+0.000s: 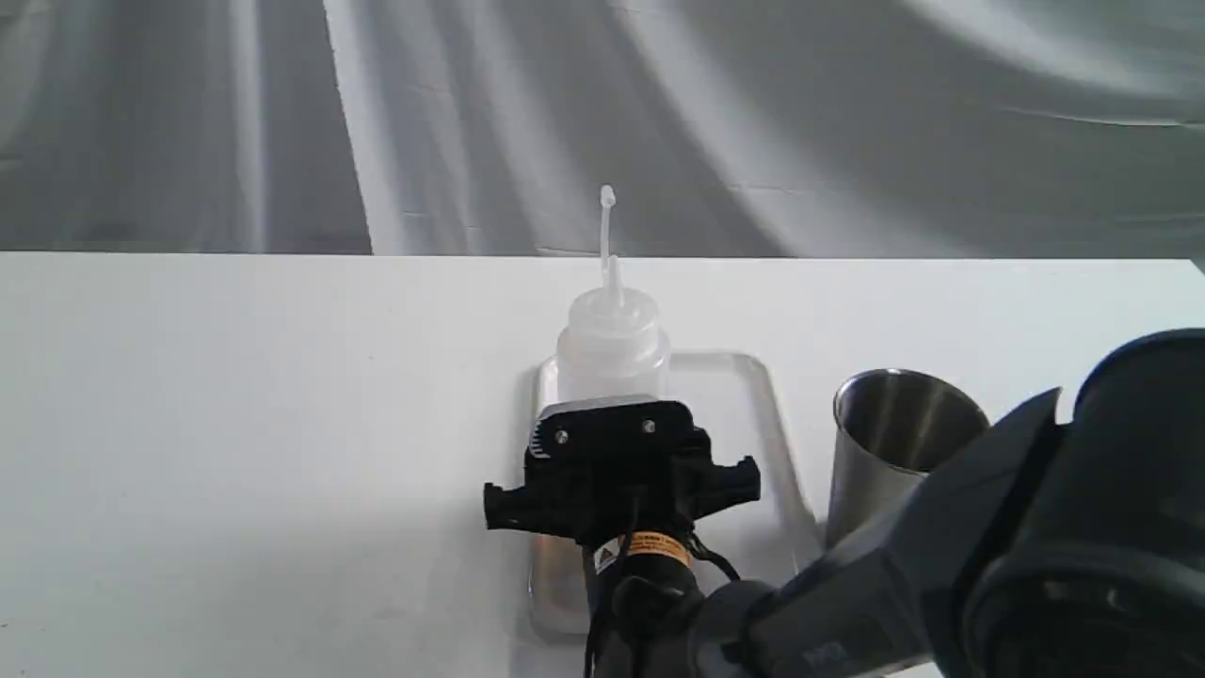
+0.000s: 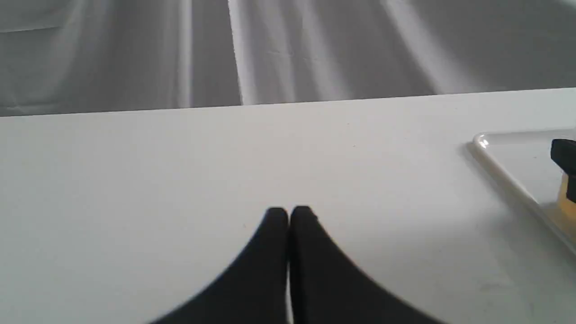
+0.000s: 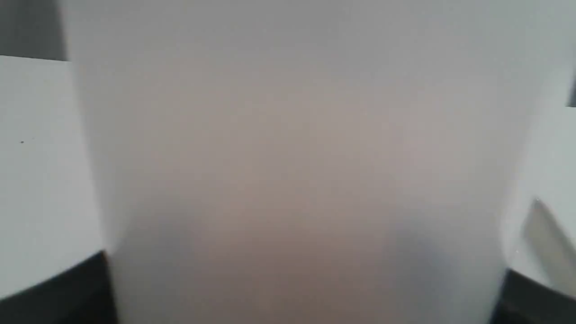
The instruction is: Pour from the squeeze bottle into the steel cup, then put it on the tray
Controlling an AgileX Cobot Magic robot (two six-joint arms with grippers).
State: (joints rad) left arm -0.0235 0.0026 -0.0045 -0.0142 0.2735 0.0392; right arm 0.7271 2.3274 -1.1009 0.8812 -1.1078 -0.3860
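The squeeze bottle (image 1: 612,348) stands upright on the white tray (image 1: 767,424), its nozzle and cap strap pointing up. My right gripper (image 1: 614,424) reaches in from the near side, and its black wrist block hides the bottle's lower half. In the right wrist view the bottle (image 3: 297,157) fills the frame, with a dark finger against each side, so the right gripper (image 3: 306,292) is shut on it. The steel cup (image 1: 894,443) stands upright just right of the tray. My left gripper (image 2: 288,213) hovers shut and empty over bare table, left of the tray (image 2: 508,166).
The white table (image 1: 235,424) ends at a straight far edge before a grey draped cloth (image 1: 847,122). My right arm's big dark joints (image 1: 1083,527) fill the near right corner and cover part of the cup.
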